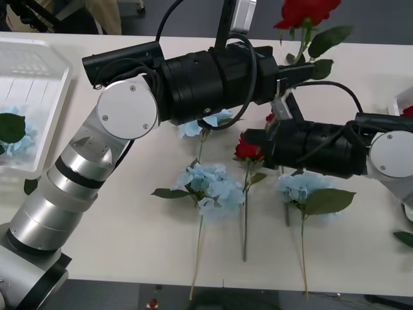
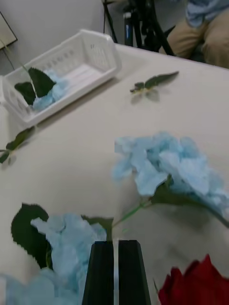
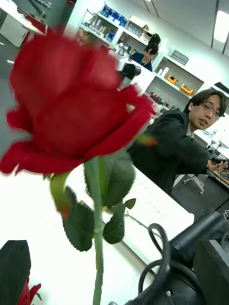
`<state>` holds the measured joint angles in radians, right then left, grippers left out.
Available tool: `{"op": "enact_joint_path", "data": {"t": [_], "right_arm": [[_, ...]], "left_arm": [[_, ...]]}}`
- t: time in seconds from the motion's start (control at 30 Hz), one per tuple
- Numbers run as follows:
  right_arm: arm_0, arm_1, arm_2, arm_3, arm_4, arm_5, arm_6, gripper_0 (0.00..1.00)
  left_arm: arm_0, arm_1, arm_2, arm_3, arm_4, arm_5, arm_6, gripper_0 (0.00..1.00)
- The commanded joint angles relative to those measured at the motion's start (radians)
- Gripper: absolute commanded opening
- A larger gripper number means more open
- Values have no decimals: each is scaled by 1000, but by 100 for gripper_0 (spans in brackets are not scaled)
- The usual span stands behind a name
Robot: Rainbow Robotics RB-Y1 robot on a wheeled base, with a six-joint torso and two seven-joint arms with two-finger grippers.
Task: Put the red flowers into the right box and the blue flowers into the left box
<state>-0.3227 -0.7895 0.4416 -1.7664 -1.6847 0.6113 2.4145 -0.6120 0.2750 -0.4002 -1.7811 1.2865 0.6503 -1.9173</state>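
My left gripper (image 1: 292, 70) is open around a red rose (image 1: 305, 11) upright at the frame's top, bloom up. My right fingers (image 2: 116, 271) are clenched above the surface's blue flowers (image 2: 164, 162); the right wrist view adds the left box (image 2: 90, 59).

No readable text, label, brand, number or sign anywhere in these views. Small white print, too blurred to read, on the left arm's black housing; nothing printed on the round silver joint caps, or on the white slotted plastic tray (image 1: 39, 84) at the table's edge. Coloured boxes on the white shelving in the room behind too small and blurred to make out any lettering.
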Motion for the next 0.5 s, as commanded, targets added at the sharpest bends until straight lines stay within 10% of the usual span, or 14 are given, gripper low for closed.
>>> {"op": "enact_joint_path", "data": {"t": [0.03,0.27,0.5], "right_arm": [[13,-80,-55,31,13,47,-133,0],[48,-96,-299,104,224,349,-350,0],[47,-85,-538,123,505,680,-571,0]], "left_arm": [[-6,16,17,-9,-1,-38,-40,100],[1,107,146,-46,66,-6,-9,100],[37,200,359,26,108,422,192,100]]}}
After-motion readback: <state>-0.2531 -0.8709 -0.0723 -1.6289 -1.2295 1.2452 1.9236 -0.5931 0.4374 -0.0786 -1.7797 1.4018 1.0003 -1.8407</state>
